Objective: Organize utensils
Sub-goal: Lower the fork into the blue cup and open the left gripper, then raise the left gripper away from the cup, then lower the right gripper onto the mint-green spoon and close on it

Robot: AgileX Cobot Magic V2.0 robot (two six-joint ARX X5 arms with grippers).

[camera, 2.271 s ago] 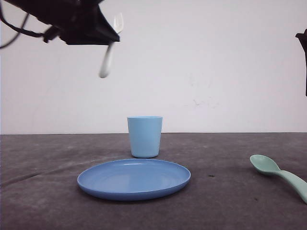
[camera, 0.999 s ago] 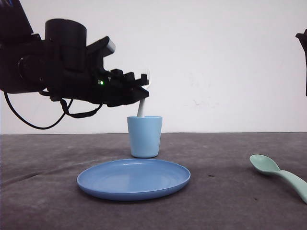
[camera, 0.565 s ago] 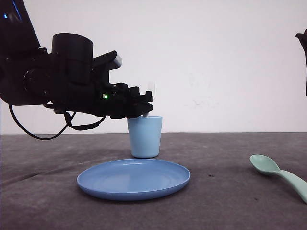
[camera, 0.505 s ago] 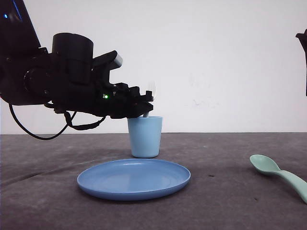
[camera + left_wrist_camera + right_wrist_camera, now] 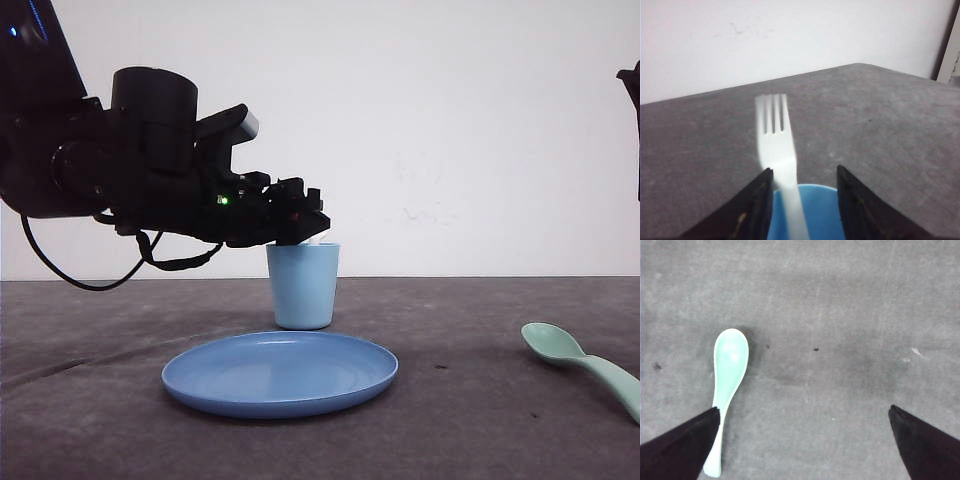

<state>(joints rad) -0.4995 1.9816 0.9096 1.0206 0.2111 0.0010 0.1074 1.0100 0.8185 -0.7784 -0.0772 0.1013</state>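
The white fork [image 5: 774, 135] stands tines up, with its handle down inside the light blue cup [image 5: 303, 285]. My left gripper [image 5: 305, 225] hovers just over the cup's rim. In the left wrist view the left gripper [image 5: 804, 171] is open, its jaws wider apart than the fork, which leans near one finger and looks blurred. The mint-green spoon [image 5: 580, 365] lies flat on the table at the front right. High above it, my right gripper [image 5: 804, 409] is wide open and holds nothing; the spoon [image 5: 729, 370] lies under one of its fingers.
A round blue plate [image 5: 280, 375] sits on the grey table in front of the cup. The left arm's black body [image 5: 120, 160] hangs over the table's left side. Part of the right arm [image 5: 630, 100] shows at the right edge.
My left gripper came down from high on the left to the cup with the fork. Its jaws have parted, and the fork has sunk lower into the cup. The spoon has not moved.
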